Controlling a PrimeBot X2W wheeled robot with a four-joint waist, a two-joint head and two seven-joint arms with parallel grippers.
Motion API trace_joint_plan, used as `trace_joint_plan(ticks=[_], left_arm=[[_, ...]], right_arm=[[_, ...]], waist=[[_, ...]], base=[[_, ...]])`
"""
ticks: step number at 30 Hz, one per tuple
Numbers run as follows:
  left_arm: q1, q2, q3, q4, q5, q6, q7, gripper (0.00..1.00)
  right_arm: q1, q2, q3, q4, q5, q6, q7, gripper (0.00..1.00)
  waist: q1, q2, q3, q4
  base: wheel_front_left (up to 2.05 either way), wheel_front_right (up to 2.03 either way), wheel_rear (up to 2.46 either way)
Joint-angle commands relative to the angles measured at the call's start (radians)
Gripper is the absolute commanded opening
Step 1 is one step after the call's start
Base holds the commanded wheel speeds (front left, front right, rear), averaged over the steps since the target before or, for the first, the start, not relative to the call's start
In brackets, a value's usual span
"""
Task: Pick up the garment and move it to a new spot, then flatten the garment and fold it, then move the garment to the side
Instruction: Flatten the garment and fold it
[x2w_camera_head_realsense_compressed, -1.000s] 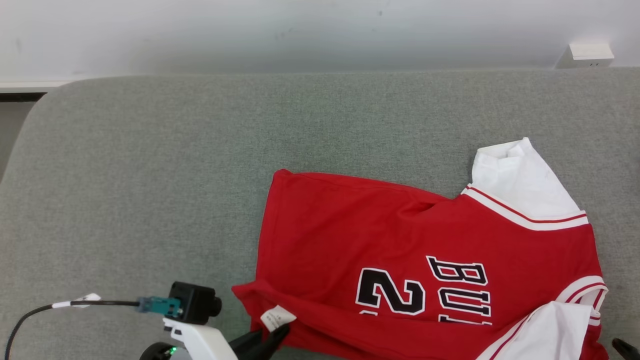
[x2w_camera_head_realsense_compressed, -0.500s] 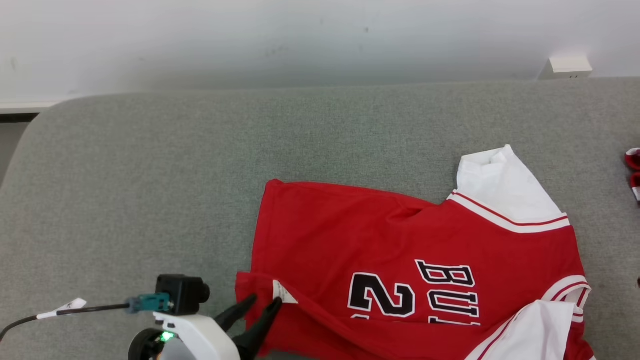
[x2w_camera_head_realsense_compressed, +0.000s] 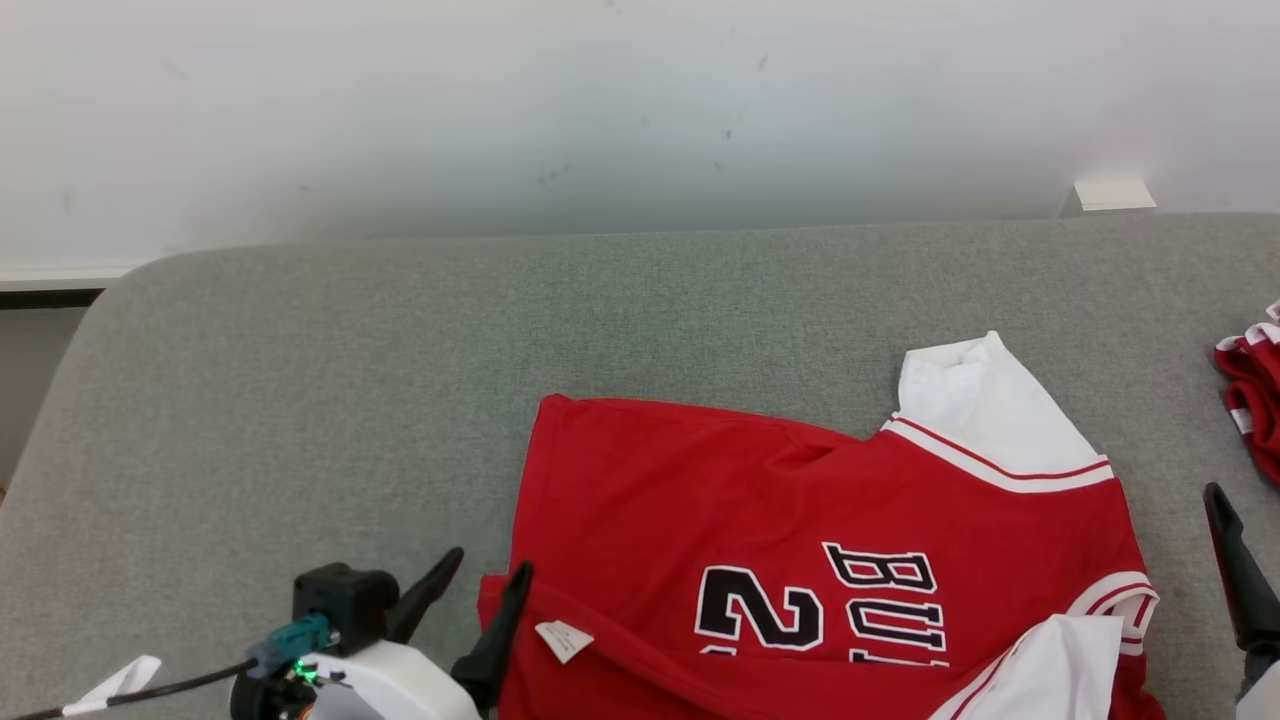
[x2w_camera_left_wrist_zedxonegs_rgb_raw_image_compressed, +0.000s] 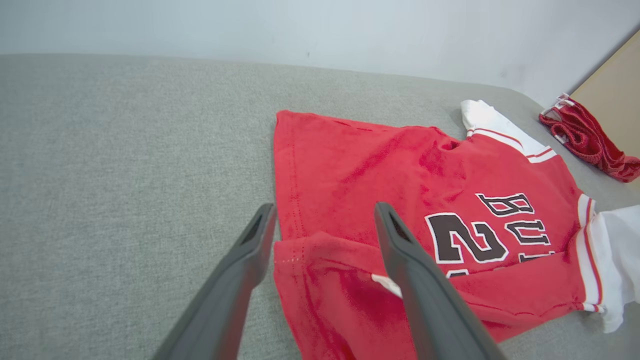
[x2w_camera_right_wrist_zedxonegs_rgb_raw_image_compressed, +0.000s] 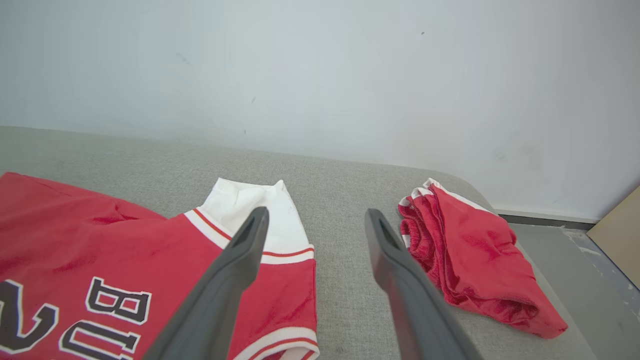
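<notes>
One red jersey (x2w_camera_head_realsense_compressed: 800, 500) on grey couch (x2w_camera_head_realsense_compressed: 300, 400); one red shorts bundle (x2w_camera_right_wrist_zedxonegs_rgb_raw_image_compressed: 465, 250) at right. Left gripper (x2w_camera_head_realsense_compressed: 488, 562), right gripper (x2w_camera_right_wrist_zedxonegs_rgb_raw_image_compressed: 316, 214): spread, empty.

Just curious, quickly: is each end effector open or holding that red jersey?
Left end effector: open, straddling a hem corner of the red jersey, gripping nothing.
Right end effector: open, empty.

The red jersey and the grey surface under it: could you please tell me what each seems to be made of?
The red jersey looks like soft knit fabric, matte: it creases, and the left wrist view shows a slightly fuzzy nap. The grey surface seems woven upholstery cloth over padding, matte: fine heathered weave, rounded corner.
</notes>
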Motion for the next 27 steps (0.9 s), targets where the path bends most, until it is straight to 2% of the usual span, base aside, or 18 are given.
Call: trace_joint_plan(ticks=[1,7,18,27], left_arm=[[-0.017,-0.005,0.001,0.011,0.027,-0.002,-0.04,1.0],[-0.062,-0.019,-0.007,0.061,0.111,-0.01,-0.177,1.0],[-0.257,-0.072,-0.029,0.121,0.187,-0.048,-0.257,1.0],[-0.378,-0.133,-0.053,0.243,0.181,-0.087,-0.258,1.0]], right_arm=[[-0.022,0.007,0.004,0.026,-0.021,0.0,-0.035,1.0],[-0.106,0.041,0.032,0.133,-0.051,0.0,-0.088,1.0],[-0.428,-0.008,0.109,0.369,-0.017,0.0,0.111,1.0],[-0.601,-0.037,0.144,0.519,-0.042,0.0,0.162,1.0]], waist=[[0.0,-0.0001,-0.003,0.002],[0.0,-0.0001,0.032,0.005],[0.0,-0.0001,0.205,0.071],[0.0,-0.0001,0.27,0.101]], base=[[0.0,0.0,0.0],[0.0,0.0,0.0],[0.0,0.0,0.0],[0.0,0.0,0.0]])
